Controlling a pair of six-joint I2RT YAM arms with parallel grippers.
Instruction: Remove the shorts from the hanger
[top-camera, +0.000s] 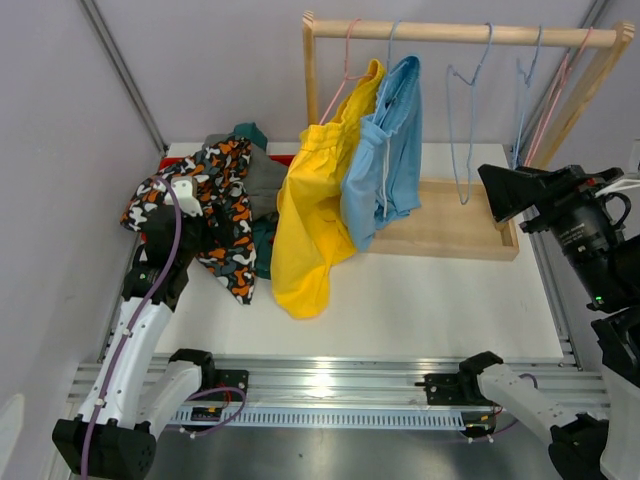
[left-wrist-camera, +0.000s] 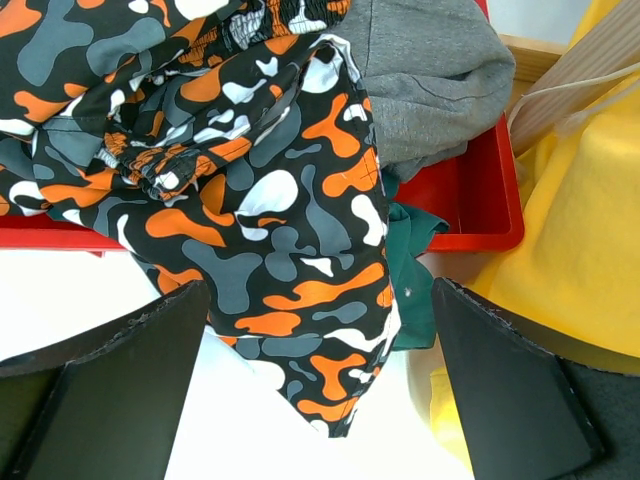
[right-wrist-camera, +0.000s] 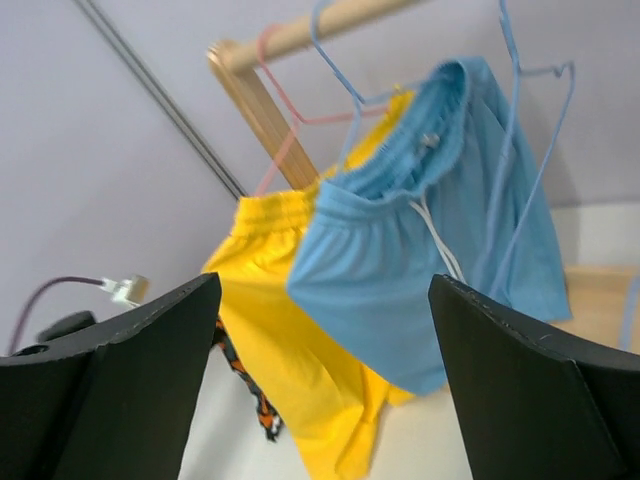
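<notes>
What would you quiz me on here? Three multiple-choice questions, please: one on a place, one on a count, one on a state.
1. Where are the camouflage shorts? A on a hanger; B draped over the red bin; C in a gripper's grip.
2. How many pairs hang from the wooden rail? A one; B two; C four.
3. The right gripper is: A open and empty; B shut on cloth; C shut on a hanger.
Answers: B, they spill over the bin's edge; B, only the yellow shorts and light blue shorts hang there; A, its fingers stand wide apart, gripping nothing.
</notes>
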